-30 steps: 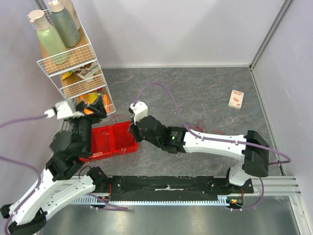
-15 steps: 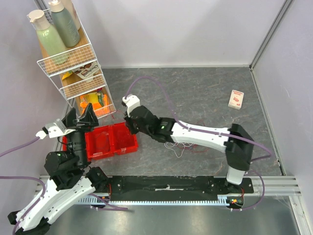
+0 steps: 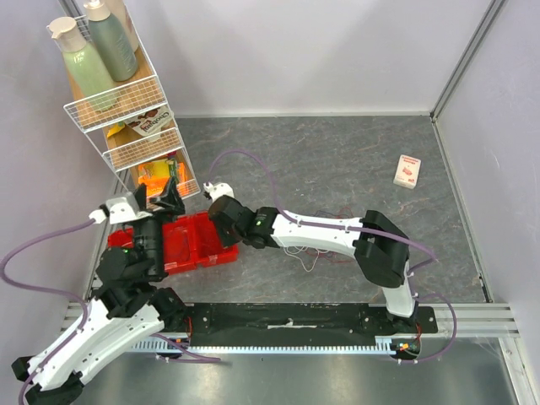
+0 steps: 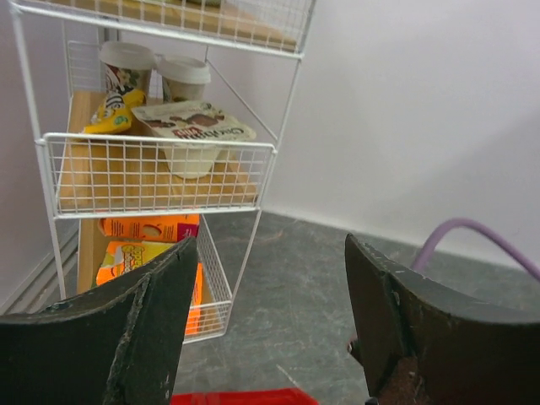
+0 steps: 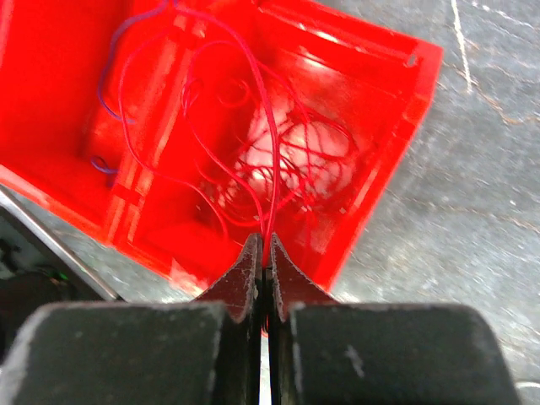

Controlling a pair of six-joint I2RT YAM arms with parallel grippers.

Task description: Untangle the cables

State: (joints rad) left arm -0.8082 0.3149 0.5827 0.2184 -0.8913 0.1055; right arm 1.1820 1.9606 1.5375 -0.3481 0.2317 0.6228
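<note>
The cables are thin wires. A red cable (image 5: 268,152) runs up from a tangle in the red bin (image 5: 419,80), with a dark purple one (image 5: 108,76) at the bin's left. My right gripper (image 5: 264,245) is shut on the red cable just above the bin. From above, the right gripper (image 3: 221,218) sits at the right compartment of the red bin (image 3: 181,245). More white and red cables (image 3: 302,251) lie on the table under the right arm. My left gripper (image 3: 159,201) hovers open over the bin's back edge, empty, facing the rack; its fingers (image 4: 143,329) stand wide apart.
A white wire rack (image 3: 126,126) with bottles and snack packs stands at the back left, close to the left gripper; its lower baskets (image 4: 160,173) fill the left wrist view. A small card box (image 3: 407,170) lies far right. A lilac hose (image 4: 472,232) arcs behind.
The right arm has folded at the elbow and come down lower over the bin, still shut. The left gripper dipped left, then swung back toward the rack, staying open.
</note>
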